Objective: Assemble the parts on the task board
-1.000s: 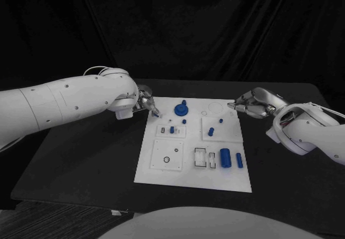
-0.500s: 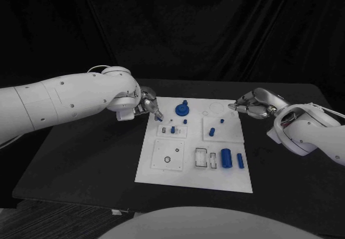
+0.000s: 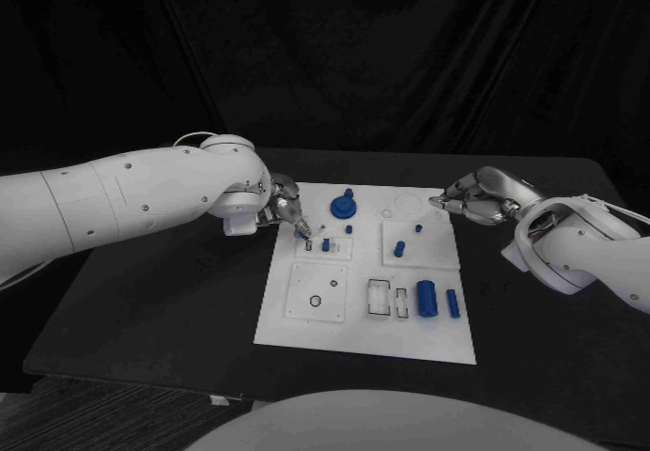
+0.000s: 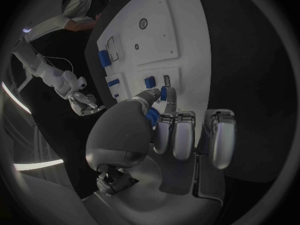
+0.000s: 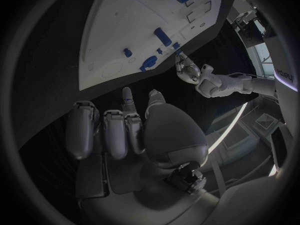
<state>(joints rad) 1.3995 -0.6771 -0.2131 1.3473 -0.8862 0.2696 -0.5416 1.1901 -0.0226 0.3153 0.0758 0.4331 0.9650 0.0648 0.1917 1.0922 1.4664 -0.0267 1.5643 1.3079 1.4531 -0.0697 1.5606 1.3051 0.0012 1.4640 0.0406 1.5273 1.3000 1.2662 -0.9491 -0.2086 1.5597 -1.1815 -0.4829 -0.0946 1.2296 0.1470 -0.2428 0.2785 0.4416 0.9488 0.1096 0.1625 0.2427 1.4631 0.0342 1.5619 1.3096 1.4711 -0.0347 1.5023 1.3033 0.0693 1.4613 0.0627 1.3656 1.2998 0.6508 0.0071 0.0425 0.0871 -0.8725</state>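
Head view has the white task board (image 3: 363, 324) lying in the middle of the black desk (image 3: 162, 310), with blue parts scattered over it: a round knobbed piece (image 3: 343, 204) near the far edge, a small peg (image 3: 398, 249) toward the right, and a thick cylinder (image 3: 425, 298) beside a thinner one (image 3: 451, 303) near the front right. The left hand (image 3: 282, 209) hovers over the board's far left corner, fingertips pointing down at a small slotted block (image 3: 325, 246). The right hand (image 3: 474, 204) hangs just off the board's right edge with its fingers curled in and nothing between them.

From the left wrist view, the left hand (image 4: 164, 130) pinches a small blue part (image 4: 164, 93) between thumb and a fingertip, right above the slots; a second blue bit lower down is the round knobbed piece on the board, seen past the hand. The head camera shows that pinched piece at the fingertips.

Judging from this, the risk is misalignment: the part is tiny and held only at its tip, so a slight tilt on the way down could jam it on the slot's rim or flick it out of the pinch. A slip would send it rolling across the board.

The right wrist view confirms the right hand (image 5: 125, 130) holds nothing.
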